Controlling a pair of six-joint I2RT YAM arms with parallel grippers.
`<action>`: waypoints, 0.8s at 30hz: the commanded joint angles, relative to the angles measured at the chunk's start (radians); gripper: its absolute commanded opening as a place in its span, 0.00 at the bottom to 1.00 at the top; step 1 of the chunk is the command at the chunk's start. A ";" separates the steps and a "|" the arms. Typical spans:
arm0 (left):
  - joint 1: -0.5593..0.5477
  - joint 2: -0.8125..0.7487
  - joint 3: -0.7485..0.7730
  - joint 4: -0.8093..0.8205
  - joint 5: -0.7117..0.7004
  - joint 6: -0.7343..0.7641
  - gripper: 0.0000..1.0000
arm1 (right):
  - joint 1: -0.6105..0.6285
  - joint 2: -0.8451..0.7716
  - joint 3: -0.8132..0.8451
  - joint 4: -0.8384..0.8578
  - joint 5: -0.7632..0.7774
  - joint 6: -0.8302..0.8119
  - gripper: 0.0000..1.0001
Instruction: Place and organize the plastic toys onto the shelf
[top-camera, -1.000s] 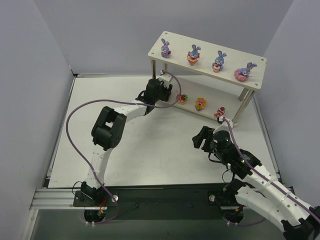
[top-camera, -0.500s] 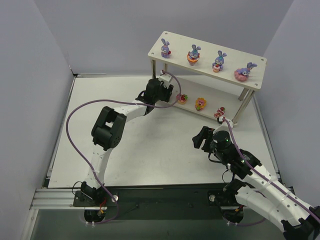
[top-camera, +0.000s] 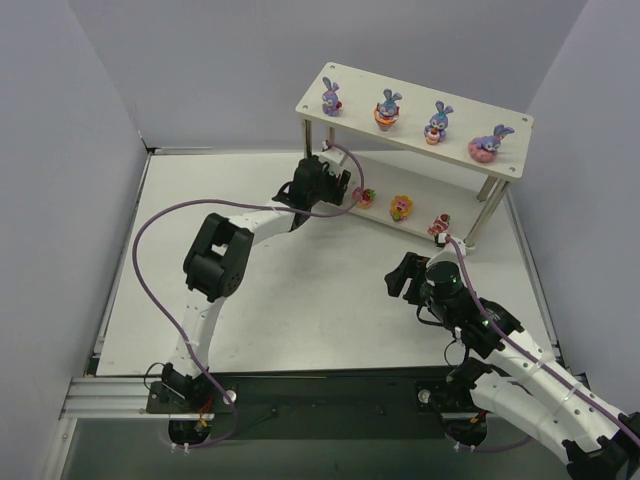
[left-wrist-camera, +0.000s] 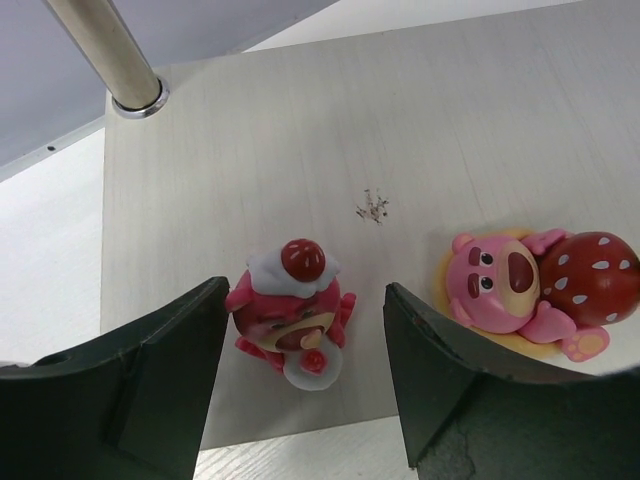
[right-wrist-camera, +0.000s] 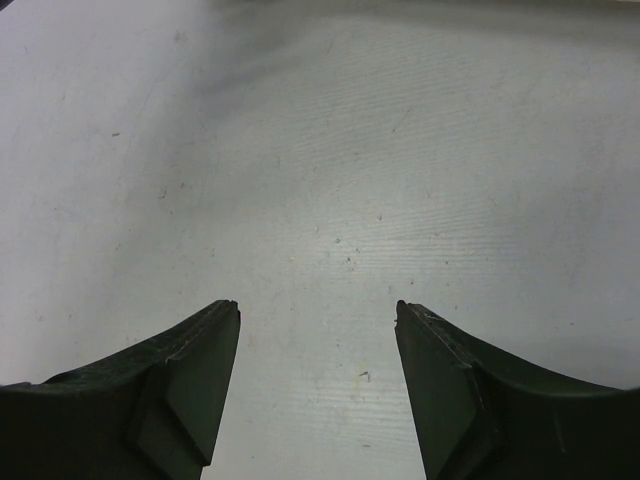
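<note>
The shelf (top-camera: 412, 126) stands at the far right, with several purple bunny toys along its top board, such as one at the left end (top-camera: 331, 97) and one on a pink ring (top-camera: 490, 144). On the lower board (left-wrist-camera: 300, 150) stands a red toy with a white cap and cherry (left-wrist-camera: 290, 310), upright between the fingers of my open left gripper (left-wrist-camera: 306, 290). The left finger is very near it and the right finger stands apart. A pink toy hugging a strawberry (left-wrist-camera: 520, 285) sits beside it. My right gripper (right-wrist-camera: 315, 310) is open and holds nothing, over the table.
A third small toy (top-camera: 439, 224) sits at the right end of the lower board, near a shelf leg (top-camera: 486, 205). Another metal leg (left-wrist-camera: 110, 50) rises left of my left gripper (top-camera: 340, 190). My right gripper (top-camera: 400, 275) hovers over the white table (top-camera: 300, 300).
My left gripper's jaws have spread apart and let go of the red toy, which stays standing on the lower board. The right arm has not moved.
</note>
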 joint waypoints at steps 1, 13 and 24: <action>-0.001 -0.101 -0.048 0.089 -0.042 -0.034 0.74 | -0.003 -0.004 0.000 0.004 0.022 -0.001 0.65; -0.025 -0.349 -0.296 0.216 -0.070 -0.126 0.96 | -0.003 -0.001 0.003 -0.021 0.043 0.008 0.71; -0.208 -0.929 -0.810 -0.086 -0.403 -0.392 0.97 | -0.106 -0.035 0.028 -0.111 0.086 -0.013 0.75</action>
